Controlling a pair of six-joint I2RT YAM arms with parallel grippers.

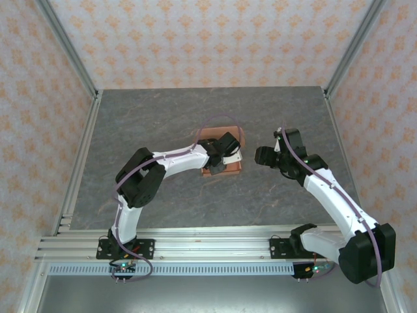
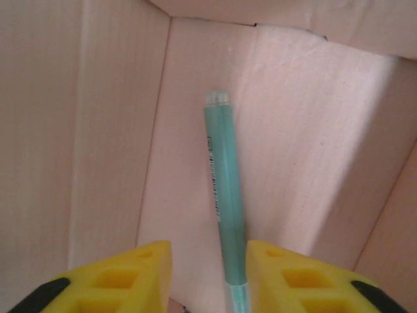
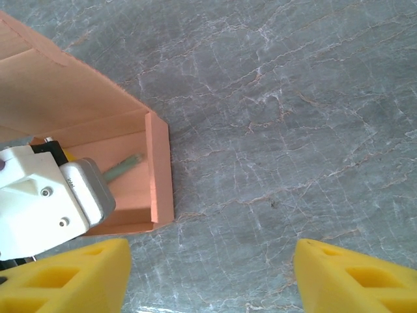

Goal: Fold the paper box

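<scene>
Grey marbled table (image 1: 163, 195) runs between walls (image 1: 195, 39) papered in a pale orange pattern, with an aluminium frame at the corners. On the left, the left arm (image 1: 169, 160) reaches from its base toward the middle of the table, and the left gripper (image 2: 208, 261) is lowered into the paper box (image 1: 215, 132), which sits near the centre. From the left wrist, its yellow fingers (image 2: 130, 274) stand apart, wider than the green pen (image 2: 225, 189) lying on the box floor between them. The pen sits close to the right-hand finger with clear space on its other side, so it looks unclamped rather than pinched. The box's side walls (image 3: 159, 169) are already raised and creased into a shallow tray, and a broad lid flap (image 3: 58, 98) stands open at the far side. Further right, well apart from the box, the right gripper (image 3: 212, 254) hovers over bare table with its jaws spread wide and nothing between them. By my reading the base is formed and the pen is inside. What is left is withdrawing the left gripper, folding the lid down, and tucking it shut.
</scene>
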